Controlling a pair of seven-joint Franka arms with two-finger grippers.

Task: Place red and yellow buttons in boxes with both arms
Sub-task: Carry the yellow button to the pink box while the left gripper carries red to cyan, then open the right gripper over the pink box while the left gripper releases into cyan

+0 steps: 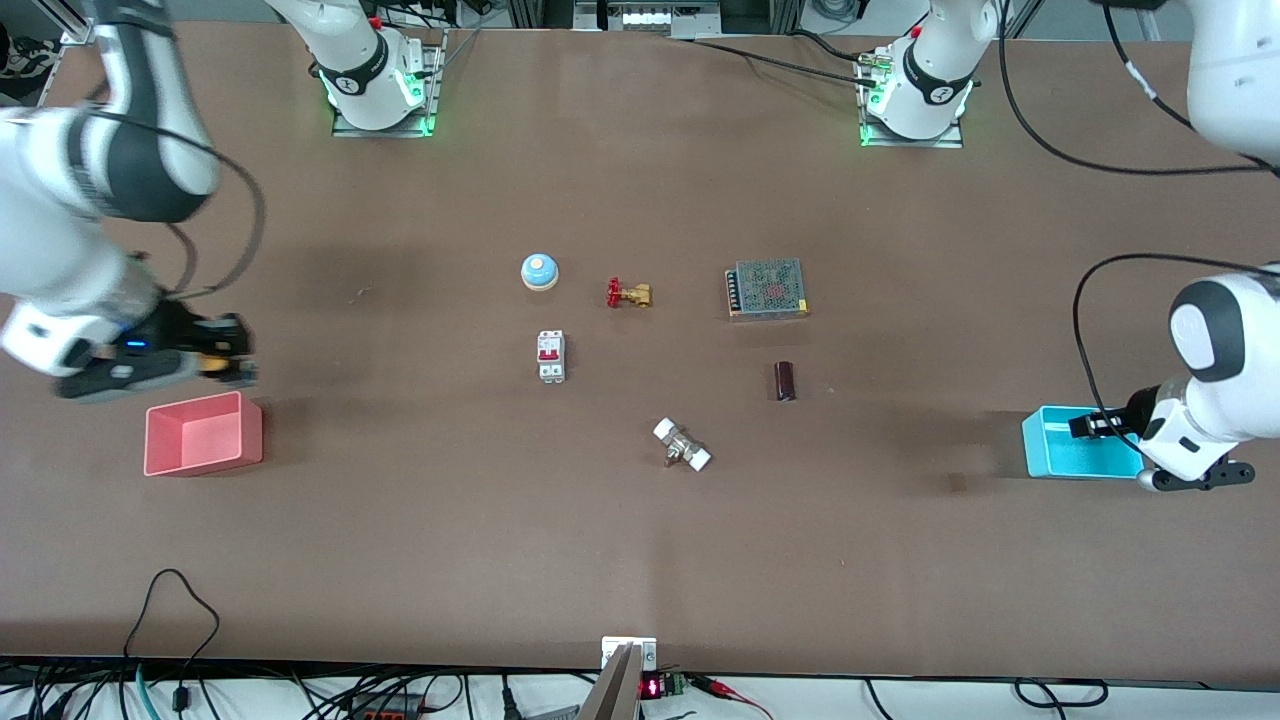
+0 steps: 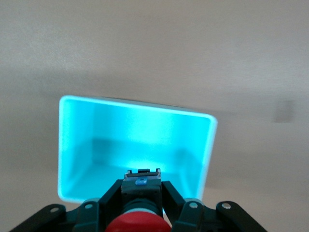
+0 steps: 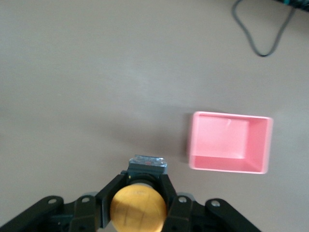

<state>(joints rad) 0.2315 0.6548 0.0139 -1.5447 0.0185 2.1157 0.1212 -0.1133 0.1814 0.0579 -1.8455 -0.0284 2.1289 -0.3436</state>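
- Two buttons are in play, one per arm, and both are already gripped and off the table.
- Right gripper (image 1: 225, 355): clamped on the yellow button (image 3: 138, 209), cap toward the wrist camera. It hangs over bare table just beside the pink box (image 1: 203, 433), at the right arm's end of the table, not yet above the opening. In the right wrist view the pink box lies clear to one side of the button.
- Left gripper (image 1: 1092, 424): clamped on the red button (image 2: 136, 225), held over the cyan box (image 1: 1075, 445) at the left arm's end. The left wrist view shows the box cavity directly ahead of the fingers (image 2: 112, 195).
- Judgement: the left arm is nearer to release; the right needs a short sideways shift first.
- Count: two boxes, two buttons, none yet inside.
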